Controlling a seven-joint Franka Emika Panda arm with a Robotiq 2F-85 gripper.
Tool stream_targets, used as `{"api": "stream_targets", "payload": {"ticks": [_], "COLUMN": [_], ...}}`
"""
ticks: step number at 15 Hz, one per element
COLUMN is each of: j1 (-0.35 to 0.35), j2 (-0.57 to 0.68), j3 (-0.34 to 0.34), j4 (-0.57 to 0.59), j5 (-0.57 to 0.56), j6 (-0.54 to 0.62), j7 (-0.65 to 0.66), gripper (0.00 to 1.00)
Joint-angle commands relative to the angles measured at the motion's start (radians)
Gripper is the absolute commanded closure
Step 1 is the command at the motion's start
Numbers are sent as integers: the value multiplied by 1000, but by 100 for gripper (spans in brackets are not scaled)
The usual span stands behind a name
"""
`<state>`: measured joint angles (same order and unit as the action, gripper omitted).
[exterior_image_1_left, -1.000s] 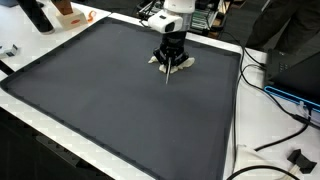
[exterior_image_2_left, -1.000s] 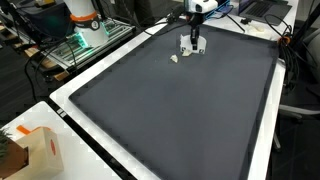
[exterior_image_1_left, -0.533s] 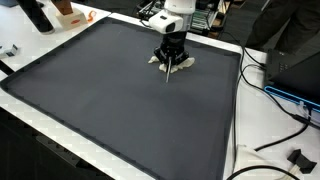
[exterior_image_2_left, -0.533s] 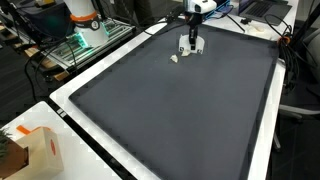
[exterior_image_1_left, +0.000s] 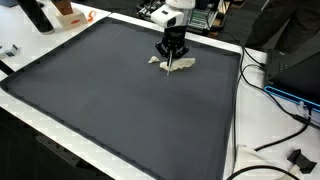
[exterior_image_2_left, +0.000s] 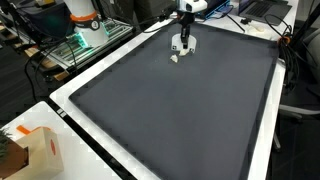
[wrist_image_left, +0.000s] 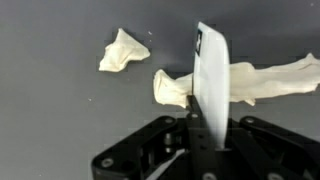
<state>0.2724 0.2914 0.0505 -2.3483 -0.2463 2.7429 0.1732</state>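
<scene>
The black claw (wrist_image_left: 200, 138) at the bottom middle of the wrist view is clenched on a thin flat white strip (wrist_image_left: 211, 75) (it points up the frame). Behind the strip, crumpled white scraps (wrist_image_left: 270, 80) lie on the dark grey mat (wrist_image_left: 60, 120).

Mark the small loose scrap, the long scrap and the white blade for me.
small loose scrap (wrist_image_left: 122, 52), wrist view, its middle.
long scrap (wrist_image_left: 270, 80), wrist view, right half.
white blade (wrist_image_left: 210, 85), wrist view, flat face.
</scene>
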Motion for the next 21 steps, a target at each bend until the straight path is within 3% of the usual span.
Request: {"api": "stream_targets", "payload": {"ticks": [1,8,21], "j1": [-1,-24,-44], "j2": [-33,-69,33], "j3": [5,42,21], "j4": [-97,-129,-83], "j5": [-2,29,12], "j6": [-47,-155,142], "j7": [20,-12,-13], "gripper": [99,99,99]}}
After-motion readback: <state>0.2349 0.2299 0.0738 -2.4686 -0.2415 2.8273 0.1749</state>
